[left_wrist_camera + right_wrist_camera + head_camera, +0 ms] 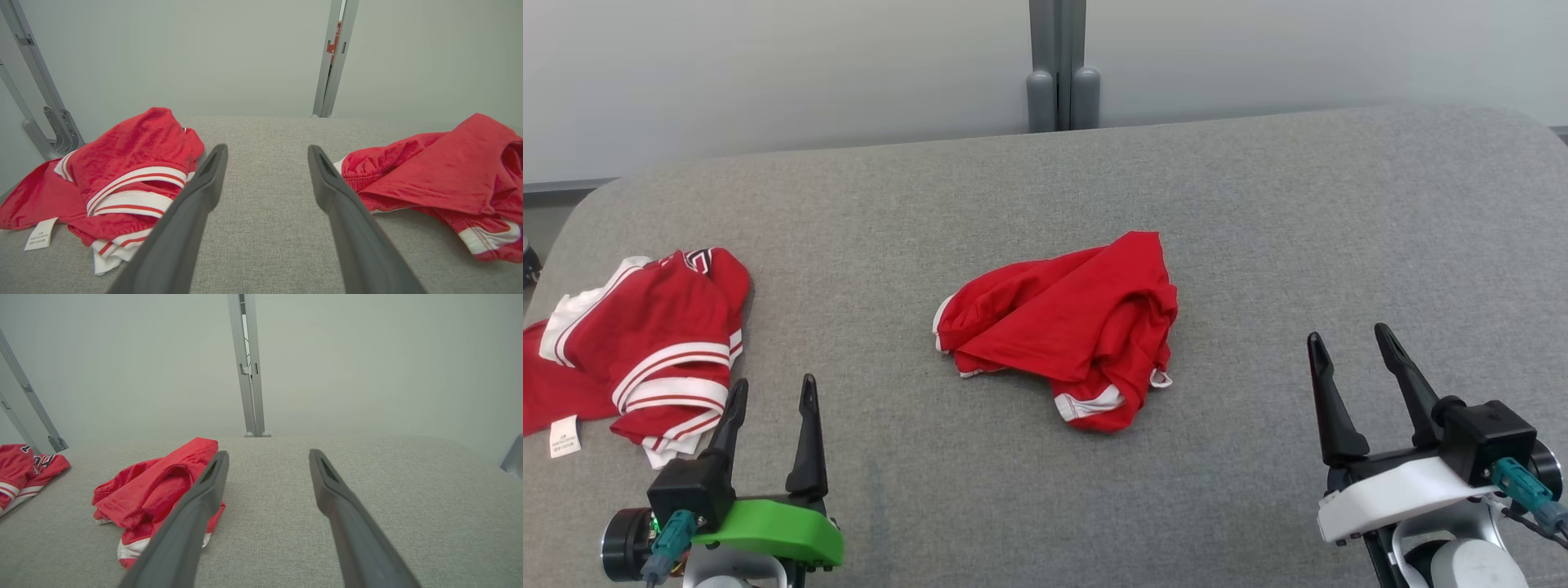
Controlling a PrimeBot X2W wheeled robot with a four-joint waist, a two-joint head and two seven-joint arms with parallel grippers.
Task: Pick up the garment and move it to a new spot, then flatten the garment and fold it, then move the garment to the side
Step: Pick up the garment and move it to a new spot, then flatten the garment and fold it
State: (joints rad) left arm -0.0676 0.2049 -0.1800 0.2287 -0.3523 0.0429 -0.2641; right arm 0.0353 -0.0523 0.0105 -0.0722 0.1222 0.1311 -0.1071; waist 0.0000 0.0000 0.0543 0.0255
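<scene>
Plainly, we saw the crumpled red garment (1066,327) lying near the middle of the grey padded table (1258,204), touched by neither arm. At seven o'clock in the head view the left gripper (773,382) hovered with its fingers spread wide, gripping nothing. At four o'clock the right gripper (1347,332) stood just as wide, also gripping nothing. From the left wrist we found the garment at three o'clock. From the right wrist it lay at nine o'clock, partly behind one finger. A second red garment (645,343) with white stripes lay heaped at nine o'clock by the table's edge, its white label (564,435) showing, well apart from the first.
</scene>
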